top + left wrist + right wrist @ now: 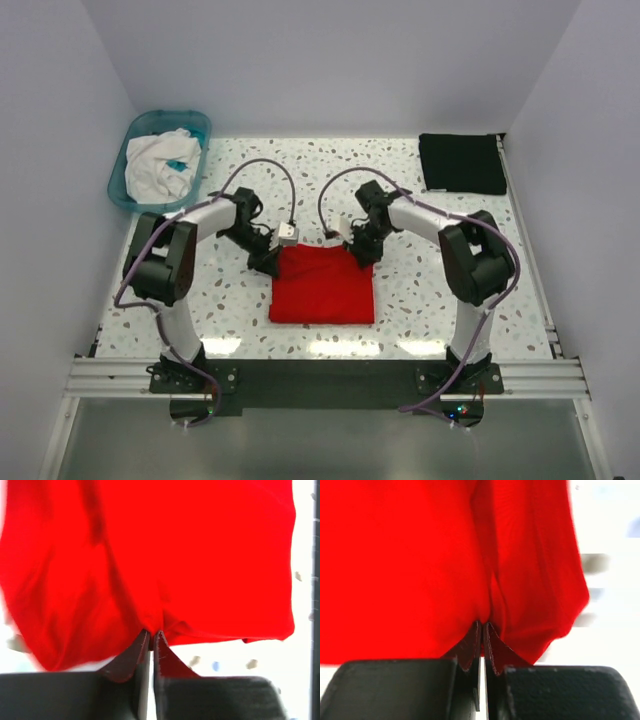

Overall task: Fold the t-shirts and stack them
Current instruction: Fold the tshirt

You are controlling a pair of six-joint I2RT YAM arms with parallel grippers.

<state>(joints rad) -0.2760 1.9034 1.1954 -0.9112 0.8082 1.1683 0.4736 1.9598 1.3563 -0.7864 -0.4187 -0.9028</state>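
A bright red t-shirt (pixel 322 286) lies as a rough square at the table's near middle. My left gripper (pixel 272 262) is shut on its far left corner, and the pinched cloth (pixel 150 555) fills the left wrist view above the fingertips (pixel 141 647). My right gripper (pixel 360 252) is shut on the far right corner; red fabric (pixel 445 560) bunches over its fingertips (pixel 492 645). A black t-shirt (pixel 461 163) rests as a flat folded rectangle at the far right corner.
A teal plastic basin (pixel 128 152) holding white cloth (pixel 160 165) stands at the far left corner. White walls close in on the speckled table (pixel 430 300) on the left, right and back.
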